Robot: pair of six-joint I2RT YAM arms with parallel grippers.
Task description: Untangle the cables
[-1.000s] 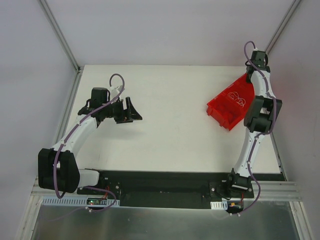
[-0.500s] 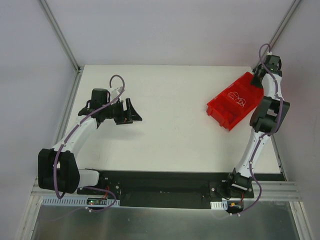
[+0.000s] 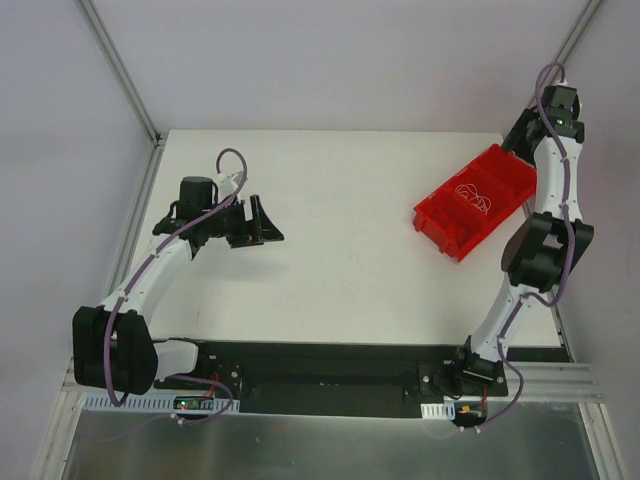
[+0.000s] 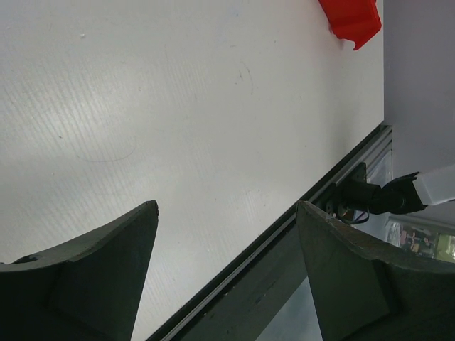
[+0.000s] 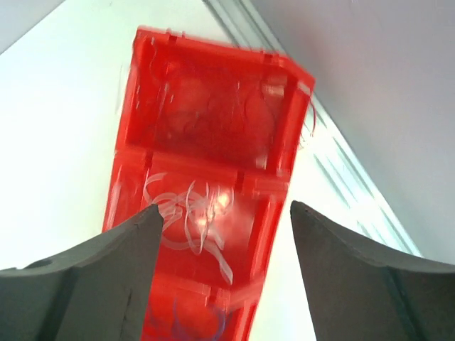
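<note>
Overhead, the right tool [image 3: 520,138] hangs at the far end of a red bin [image 3: 447,222] that lies slantwise on the white desk [image 3: 340,200]. From its own camera, the right tool [image 5: 225,207] has its two fingers [image 5: 85,277] spread wide with nothing between them, and the bin [image 5: 274,153] lies directly below and ahead of it. Dividers split the bin into compartments. The cables [image 5: 186,213] lie in the middle one, just under the fingertips: thin whitish loops in a loose curl. The picture is blurred, so single strands cannot be told apart. Faint reddish squiggles show in the compartment farther ahead, and a trace of blue in the nearest one. Beyond the tool's right finger runs a pale metal rail [image 5: 341,185], with a grey wall [image 5: 370,71] close behind it.

The left tool [image 3: 262,222] is well apart from the bin, over bare desk. In its own view, the left tool [image 4: 227,206] is likewise spread and pinches nothing. Only a corner of the bin [image 4: 352,18] shows far ahead, and the desk's dark edge rail [image 4: 284,234] crosses under its right finger.
</note>
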